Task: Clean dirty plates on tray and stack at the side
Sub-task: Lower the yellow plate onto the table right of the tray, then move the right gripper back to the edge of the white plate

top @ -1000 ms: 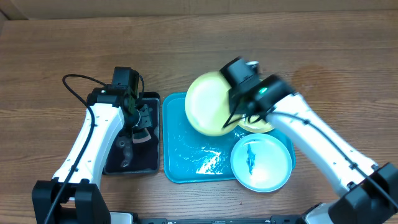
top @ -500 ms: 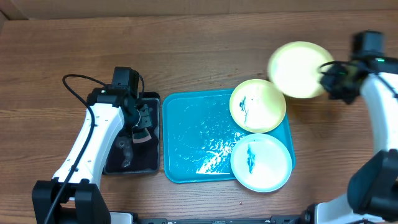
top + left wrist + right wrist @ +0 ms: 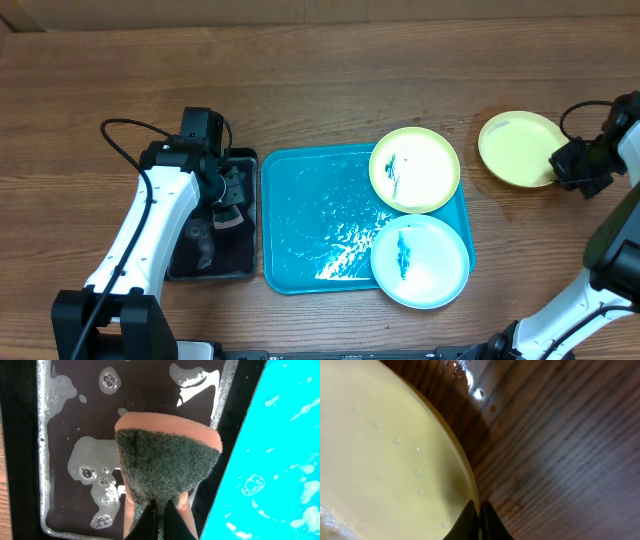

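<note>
The turquoise tray (image 3: 310, 230) holds two plates at its right end: a yellow-green one (image 3: 415, 168) and a light blue one (image 3: 420, 262), each with a dark teal smear. A third, plain yellow plate (image 3: 518, 148) sits low at the table's right side, off the tray. My right gripper (image 3: 562, 165) is shut on its right rim. The right wrist view shows the wet plate (image 3: 380, 460) with the gripper (image 3: 479, 510) pinching its edge. Whether the plate rests on the wood I cannot tell. My left gripper (image 3: 160, 512) is shut on an orange-and-green sponge (image 3: 167, 460).
The sponge hangs over a small black tray (image 3: 75, 420) of soapy water, which stands left of the turquoise tray (image 3: 280, 460). In the overhead view the left arm (image 3: 150, 230) reaches over this black tray (image 3: 240, 265). Water drops lie on the wood (image 3: 475, 390) by the yellow plate.
The right arm carried the yellow plate from above the tray out to the table's right side and lowered it. The left arm and sponge have not moved.
</note>
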Robot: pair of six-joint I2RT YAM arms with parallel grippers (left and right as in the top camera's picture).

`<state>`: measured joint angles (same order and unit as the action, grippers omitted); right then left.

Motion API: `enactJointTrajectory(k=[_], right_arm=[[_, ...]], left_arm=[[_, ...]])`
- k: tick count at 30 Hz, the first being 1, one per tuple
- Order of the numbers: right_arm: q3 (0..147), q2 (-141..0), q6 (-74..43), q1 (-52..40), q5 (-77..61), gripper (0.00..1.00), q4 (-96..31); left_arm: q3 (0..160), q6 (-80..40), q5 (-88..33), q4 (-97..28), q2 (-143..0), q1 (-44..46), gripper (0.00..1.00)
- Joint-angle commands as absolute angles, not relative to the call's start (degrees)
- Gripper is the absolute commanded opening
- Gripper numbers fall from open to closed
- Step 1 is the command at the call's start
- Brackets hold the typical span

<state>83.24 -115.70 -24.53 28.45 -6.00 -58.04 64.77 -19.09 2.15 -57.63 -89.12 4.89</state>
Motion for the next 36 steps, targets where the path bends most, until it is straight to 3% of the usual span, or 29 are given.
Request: enactJointTrajectory(k=[1, 3, 4, 5, 6, 16, 18, 20, 26, 36], right_arm=[[83.6, -116.5, -23.7, 28.3, -6.5, 0.04, -56.7], [83.6, -116.5, -23.7, 28.3, -6.5, 0.05, -56.1], [83.6, -116.5, -23.6, 28.3, -6.5, 0.2, -56.1], [83.7, -116.5, -21.9, 28.3, -7.4, 0.71, -56.2], [83.7, -116.5, -20.8, 28.3, -8.8, 0.81, -56.2], [93.8, -110.5, -17.5, 23.7, -11.6, 0.85, -63.8], [96.7, -107.7, -16.6, 21.1, -11.7, 0.89, -67.0], [98.8, -105.4, -16.2, 18.7, -11.6, 1.0, -70.3], [100.2, -101.3, -16.2, 11.2, -11.7, 1.0, -73.6], [100.2, -101.3, -12.4, 8.6, -18.7, 0.97, -82.3]], left_arm=[[65.0, -17.7, 1.9, -57.6, -89.2, 4.8, 0.04], [65.0, -17.7, 1.9, -57.6, -89.2, 4.8, 0.04], [65.0, -17.7, 1.9, -57.6, -89.2, 4.8, 0.04], [65.0, -17.7, 1.9, -57.6, -89.2, 4.8, 0.04], [65.0, -17.7, 1.9, -57.5, -89.2, 4.8, 0.04], [65.0, -17.7, 1.9, -56.9, -89.2, 4.8, 0.04], [65.0, -17.7, 1.9, -56.9, -89.2, 4.8, 0.04], [65.0, -17.7, 1.9, -56.9, -89.2, 4.8, 0.04], [65.0, -17.7, 1.9, -56.8, -89.2, 4.8, 0.04], [65.0, -17.7, 1.9, -56.7, -89.2, 4.8, 0.04]])
